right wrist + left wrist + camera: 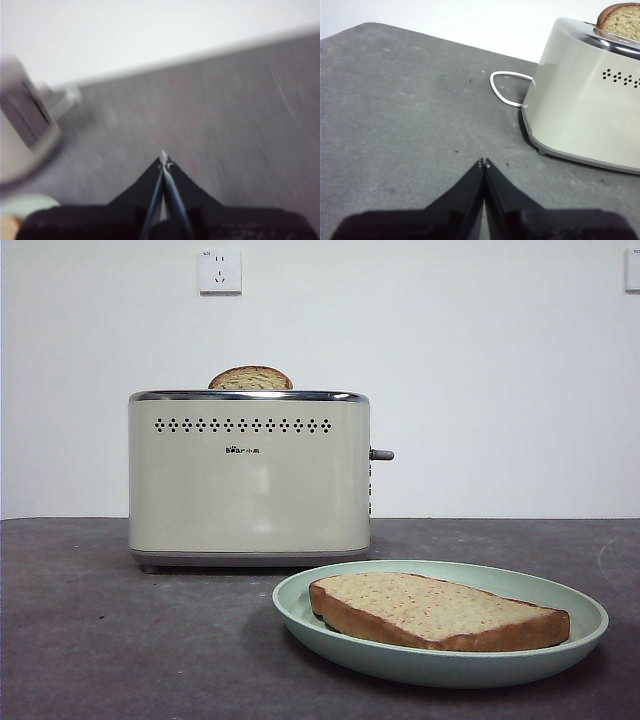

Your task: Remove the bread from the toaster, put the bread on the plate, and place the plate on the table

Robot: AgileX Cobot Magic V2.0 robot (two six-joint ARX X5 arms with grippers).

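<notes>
The bread (pixel 435 611) lies flat on the mint-green plate (pixel 560 645), which rests on the dark grey table (pixel 100 630) in front of the cream toaster (pixel 249 478). A darker domed slice (pixel 250 378) sticks up from the toaster's slot, also seen as slice (pixel 621 20) in the left wrist view. My left gripper (pixel 484 162) is shut and empty, over bare table beside the toaster (pixel 585 100). My right gripper (pixel 164 160) is shut and empty; its view is blurred, with the toaster (pixel 25 125) and a sliver of plate (pixel 25 204) at the edge. Neither gripper shows in the front view.
A white power cord (pixel 502 87) loops on the table behind the toaster. A grey knob (pixel 381 454) sticks out from the toaster's side. A wall socket (pixel 220 271) sits on the white wall behind.
</notes>
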